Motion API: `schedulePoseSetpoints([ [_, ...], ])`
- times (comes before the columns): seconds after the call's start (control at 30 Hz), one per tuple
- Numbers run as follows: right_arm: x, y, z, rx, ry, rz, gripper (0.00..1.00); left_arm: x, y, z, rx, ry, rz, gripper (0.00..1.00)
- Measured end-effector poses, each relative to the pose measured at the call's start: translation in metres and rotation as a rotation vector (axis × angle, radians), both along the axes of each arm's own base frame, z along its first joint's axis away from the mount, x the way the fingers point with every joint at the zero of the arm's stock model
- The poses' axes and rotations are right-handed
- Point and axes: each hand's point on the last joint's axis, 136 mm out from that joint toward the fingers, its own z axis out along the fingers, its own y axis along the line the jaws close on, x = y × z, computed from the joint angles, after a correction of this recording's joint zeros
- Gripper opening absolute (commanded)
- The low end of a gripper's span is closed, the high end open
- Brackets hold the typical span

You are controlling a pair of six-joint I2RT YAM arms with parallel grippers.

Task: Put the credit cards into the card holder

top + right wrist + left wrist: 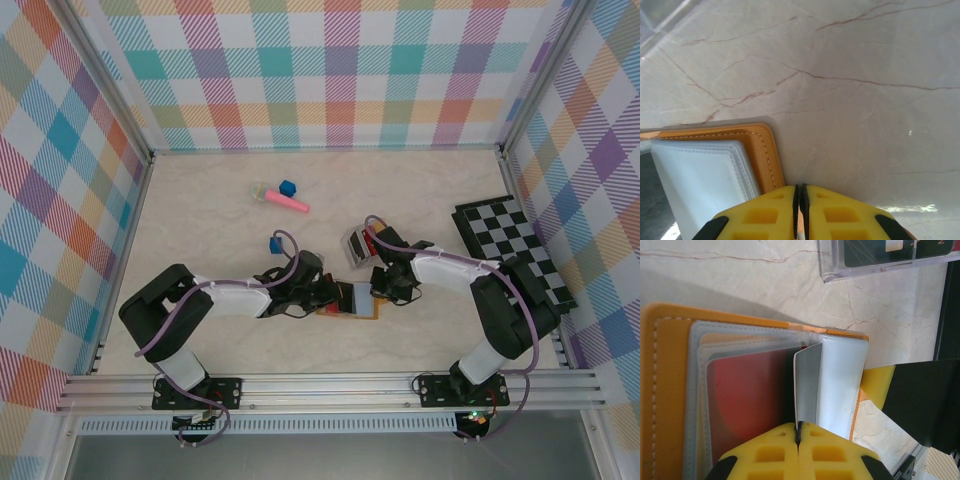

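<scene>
Credit cards (747,400) — in the card holder (670,390)

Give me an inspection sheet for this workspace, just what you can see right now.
Surface: pale marble-look table, brown veining.
Job's things: card holder open; red card in a clear sleeve; grey card standing at its slots.
Clutter: blue cube, second blue cube, pink marker, clear case, chequered board.
End effectors: left end effector shut on grey card; right end effector shut, apparently pinching the holder's edge.
Cables: purple cable loops along each arm.
Surroundings: plaid walls, aluminium frame.
</scene>
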Motion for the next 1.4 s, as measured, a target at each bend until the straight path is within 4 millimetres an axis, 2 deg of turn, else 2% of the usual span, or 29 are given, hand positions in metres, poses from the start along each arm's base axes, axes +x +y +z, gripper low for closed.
schedulePoseSetpoints([
  [0.23,0.000,0.001,0.000,0.002,0.003,0.001,0.13,-0.001,0.000,-0.001,0.003,0.006,-0.003,0.00],
  [0.53,0.000,0.001,0.000,0.003,0.003,0.001,0.13,-0.001,-0.018,-0.002,-0.035,0.021,-0.070,0.01],
  [0.8,0.000,0.001,0.000,0.003,0.004,0.001,0.13,-0.001,-0.025,-0.002,-0.040,0.031,-0.097,0.08],
  [1.03,0.000,0.001,0.000,0.003,0.003,0.001,0.13,-0.003,-0.020,-0.007,-0.001,0.051,-0.089,0.17],
  [1.1,0.000,0.001,0.000,0.003,0.003,0.001,0.13,-0.003,-0.015,-0.010,0.021,0.054,-0.081,0.17],
  [1.2,0.000,0.001,0.000,0.003,0.003,0.001,0.13,-0.004,-0.011,-0.007,0.042,0.045,-0.081,0.11],
  [1.3,0.000,0.001,0.000,0.004,0.003,0.001,0.13,-0.004,-0.010,-0.003,0.040,0.039,-0.082,0.05],
  [1.4,0.000,0.001,0.000,0.004,0.003,0.001,0.13,-0.004,-0.012,-0.002,0.033,0.034,-0.083,0.03],
])
